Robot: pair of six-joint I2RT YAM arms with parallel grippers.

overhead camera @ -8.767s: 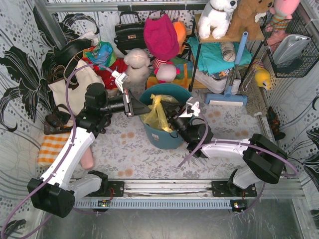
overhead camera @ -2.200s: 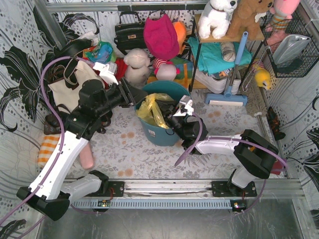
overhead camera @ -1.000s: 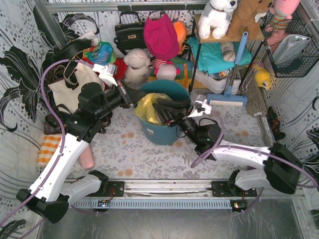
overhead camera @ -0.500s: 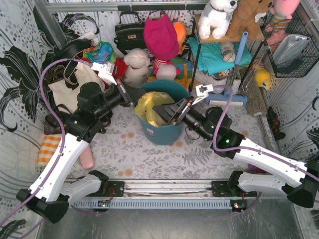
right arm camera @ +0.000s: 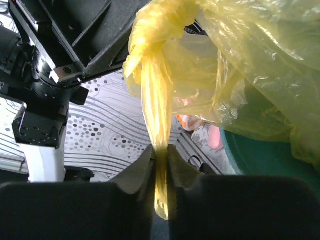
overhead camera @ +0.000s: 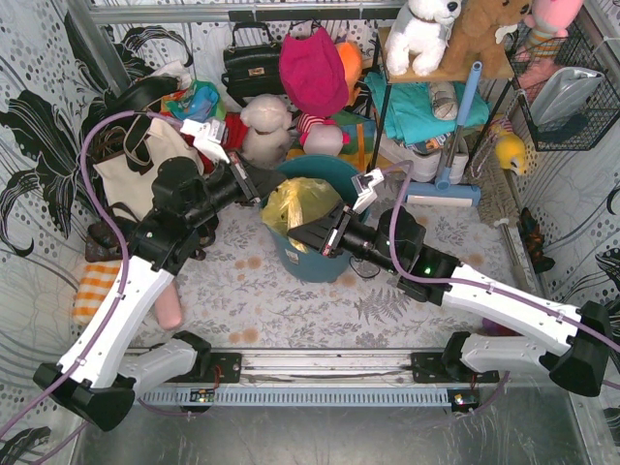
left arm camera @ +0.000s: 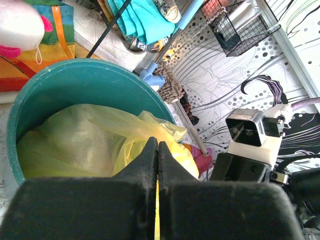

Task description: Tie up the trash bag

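Note:
The trash bag (overhead camera: 302, 201), yellow-green and crinkly, sits in the teal bin (overhead camera: 334, 263). My left gripper (overhead camera: 264, 188) is at the bag's left top edge. In the left wrist view its fingers (left arm camera: 158, 142) are shut, with a thin yellow sliver of the trash bag (left arm camera: 75, 145) between them. My right gripper (overhead camera: 296, 232) reaches over the bin's front. In the right wrist view it (right arm camera: 160, 150) is shut on a twisted strand (right arm camera: 156, 100) pulled taut from the trash bag (right arm camera: 260, 55). No paper shows inside the bag.
A cream canvas tote (overhead camera: 136, 174) stands left of the bin, soft toys (overhead camera: 266, 126) and a black handbag (overhead camera: 252, 63) behind it. A shelf rack with a blue broom (overhead camera: 455, 136) is at back right. An orange checked cloth (overhead camera: 97, 291) lies at left.
My right arm has swung toward the bin's front, drawing a bag strand out that way. My left gripper has stayed at the bag's left top edge.

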